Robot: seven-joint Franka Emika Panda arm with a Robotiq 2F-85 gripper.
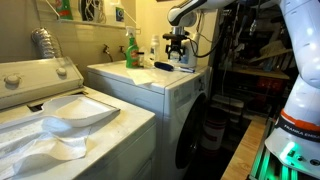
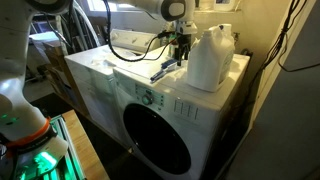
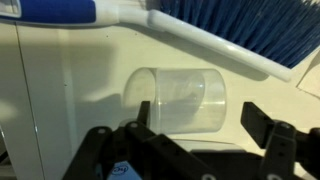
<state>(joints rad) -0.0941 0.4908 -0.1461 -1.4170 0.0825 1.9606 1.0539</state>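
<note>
A: Wrist view, nearest first. Hand [image 3: 197, 115] wide open, nothing in it. One finger [image 3: 142, 118] stands to each side of the cup's line, both just short of it as far as I can tell.
B: Why so wide?
A: My reading: the gap is broader than the cup [image 3: 176, 100], so the fingers clear its wall. No contact seen.
B: Cup's position?
A: On its side on the white surface [image 3: 60, 110], just ahead of the hand, between hand and brush. Which end is the mouth, I cannot tell.
B: Looks?
A: Clear plastic, thin wall, plain cylinder, empty; the surface shows through it. Probably light, and free to roll as it lies.
B: Beyond it?
A: Brush [image 3: 235, 25] just past the cup, flat on the surface. Blue bristles, white-and-blue handle running across the view. Near the cup, not touching.
B: Farther?
A: In an exterior view, a white jug [image 2: 210, 58] upright just beside the hand, toward the back of the surface. In an exterior view, a green bottle [image 1: 131, 50] upright by the wall, well apart, probably parked out of the way. The cup is too small to pick out in both exterior views.
</note>
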